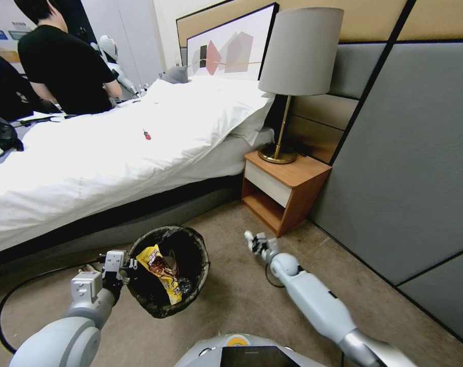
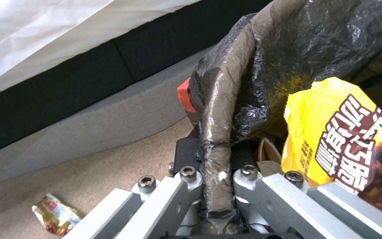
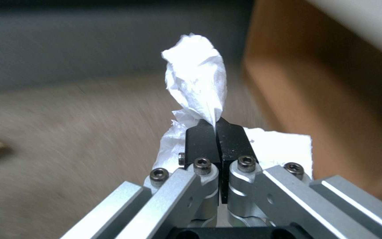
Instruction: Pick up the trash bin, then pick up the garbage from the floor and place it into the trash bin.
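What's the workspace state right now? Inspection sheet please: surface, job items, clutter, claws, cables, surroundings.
Surface: beige carpet.
Job's things: trash bin, black-lined, held tilted off the floor, yellow snack wrapper inside; white tissue pinched; small wrapper on the carpet by the bed base.
Clutter: small red item on the bed.
Claws: left claw shut on the bin rim; right claw shut on the tissue, near the nightstand.
Cables: black cable looping over the carpet.
Surroundings: bed, lamp, grey wall panels.
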### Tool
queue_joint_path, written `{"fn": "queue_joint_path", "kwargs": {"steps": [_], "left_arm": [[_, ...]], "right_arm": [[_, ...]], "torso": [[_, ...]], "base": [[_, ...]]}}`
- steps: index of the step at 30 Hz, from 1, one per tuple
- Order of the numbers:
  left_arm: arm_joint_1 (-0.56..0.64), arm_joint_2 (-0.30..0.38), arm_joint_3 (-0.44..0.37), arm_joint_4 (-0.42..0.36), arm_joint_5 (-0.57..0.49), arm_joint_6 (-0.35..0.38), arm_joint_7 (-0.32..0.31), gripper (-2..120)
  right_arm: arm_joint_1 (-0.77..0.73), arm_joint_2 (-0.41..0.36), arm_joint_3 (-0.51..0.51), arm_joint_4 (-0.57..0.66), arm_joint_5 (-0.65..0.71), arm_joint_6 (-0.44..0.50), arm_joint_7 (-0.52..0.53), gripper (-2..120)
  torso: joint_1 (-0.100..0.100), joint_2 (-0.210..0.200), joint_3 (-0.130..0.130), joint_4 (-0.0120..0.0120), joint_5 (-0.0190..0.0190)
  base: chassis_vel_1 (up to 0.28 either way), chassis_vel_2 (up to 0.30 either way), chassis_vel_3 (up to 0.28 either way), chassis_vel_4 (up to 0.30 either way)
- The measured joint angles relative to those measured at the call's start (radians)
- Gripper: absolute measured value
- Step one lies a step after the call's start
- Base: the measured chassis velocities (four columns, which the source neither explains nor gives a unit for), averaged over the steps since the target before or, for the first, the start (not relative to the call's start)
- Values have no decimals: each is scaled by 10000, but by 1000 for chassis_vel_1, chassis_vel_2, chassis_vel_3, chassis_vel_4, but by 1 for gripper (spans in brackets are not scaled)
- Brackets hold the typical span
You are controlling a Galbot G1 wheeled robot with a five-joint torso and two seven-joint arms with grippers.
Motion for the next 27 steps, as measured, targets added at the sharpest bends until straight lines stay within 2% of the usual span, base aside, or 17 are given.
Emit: {"fn": "queue_joint_path", "kwargs": {"steps": [3, 7, 12, 21, 27], "left_arm": [[-49, 29, 40, 0, -9, 11, 2, 1], [-55, 58, 47, 0, -14, 16, 2, 1], [-60, 98, 28, 0, -30, 22, 2, 1], [-103, 99, 56, 0, -34, 35, 3, 1], [-147, 145, 109, 0, -29, 40, 3, 1]], "right_arm": [[211, -547, -1, 1380, 408, -221, -204, 0], [626, -724, -163, 2198, 821, -274, -298, 0], [1287, -761, -497, 2981, 1458, -350, -294, 0], [2530, -768, -1177, 4417, 3369, -959, -260, 0], [3074, -714, -2000, 5190, 4523, -1352, -273, 0]], "torso": [[0, 0, 0, 2, 0], [0, 0, 0, 2, -1], [0, 0, 0, 3, -1], [0, 1, 0, 3, -3], [0, 0, 0, 2, -3]], "base": [[0, 0, 0, 0], [0, 0, 0, 0], [0, 0, 0, 0], [0, 0, 0, 0], [0, 0, 0, 0]]}}
